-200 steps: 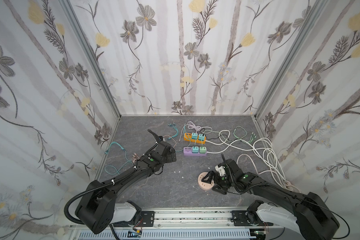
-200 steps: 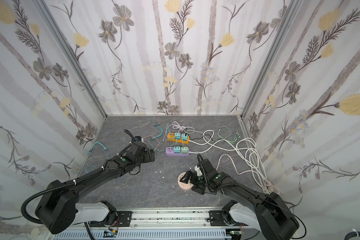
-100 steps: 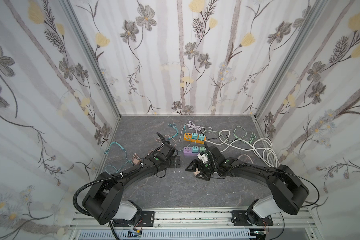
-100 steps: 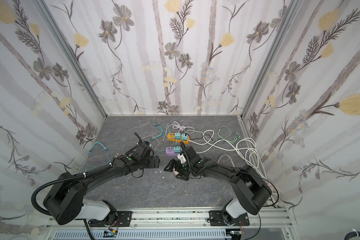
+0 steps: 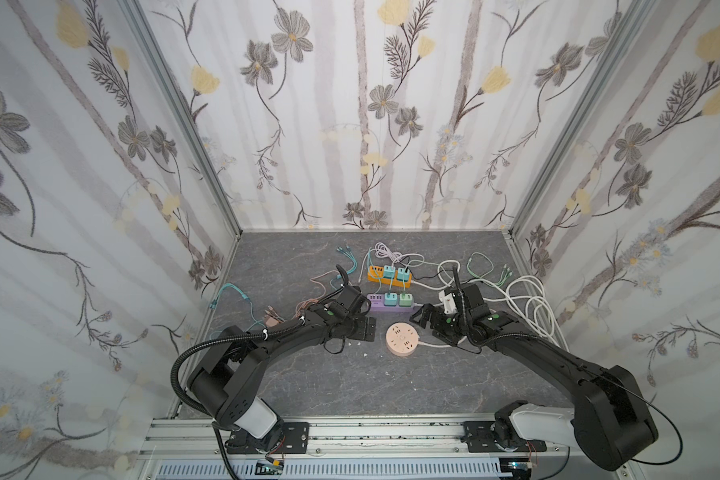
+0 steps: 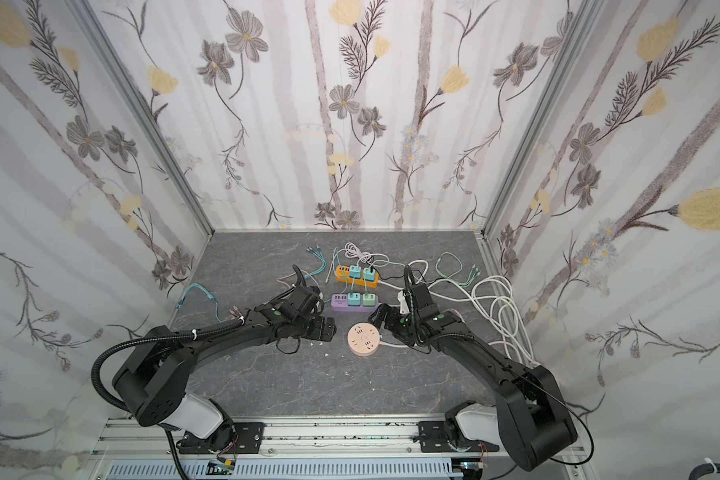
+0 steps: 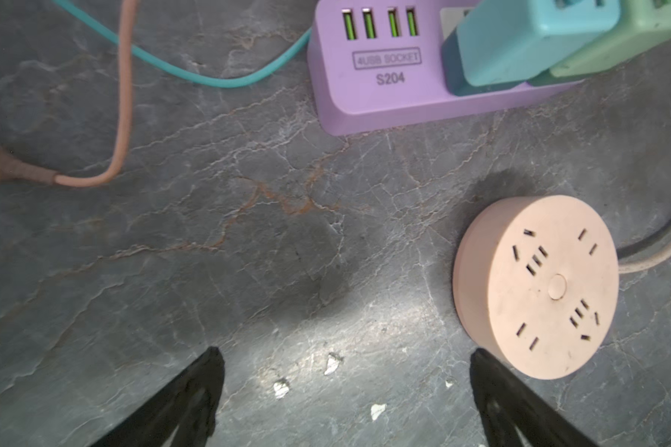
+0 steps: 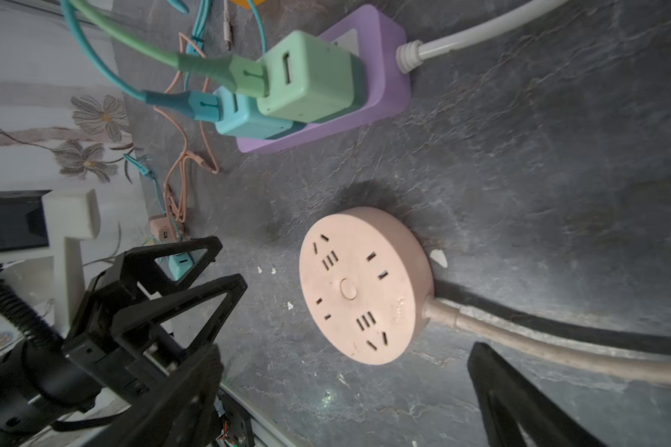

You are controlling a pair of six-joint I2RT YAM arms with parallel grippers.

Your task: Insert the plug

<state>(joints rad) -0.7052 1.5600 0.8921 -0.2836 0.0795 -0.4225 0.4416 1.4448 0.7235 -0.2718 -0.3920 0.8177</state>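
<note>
The round pink socket hub lies flat near the centre of the grey marbled table. It is a low disc with a button in the middle of its top and groups of slots around it, all showing open in both wrist views, and a pale cord leaves its side toward 3 o'clock. The left gripper sits just at its 9 o'clock and the right gripper just at its 2 o'clock, both with jaws spread wide and nothing between them. A second ago the right gripper was against the hub and the left was back by the purple strip; half a second ago both arms crowded the middle and hid the hub. Now the hub lies a little farther toward 12 o'clock. Loops of white cable fill the table's 3 o'clock. A purple USB power strip near the hub's 12 o'clock carries a teal charger and a green charger, with an orange power strip beyond. A loose pink charger lies at 9 o'clock beside the left arm, and white flecks dot the table.
</note>
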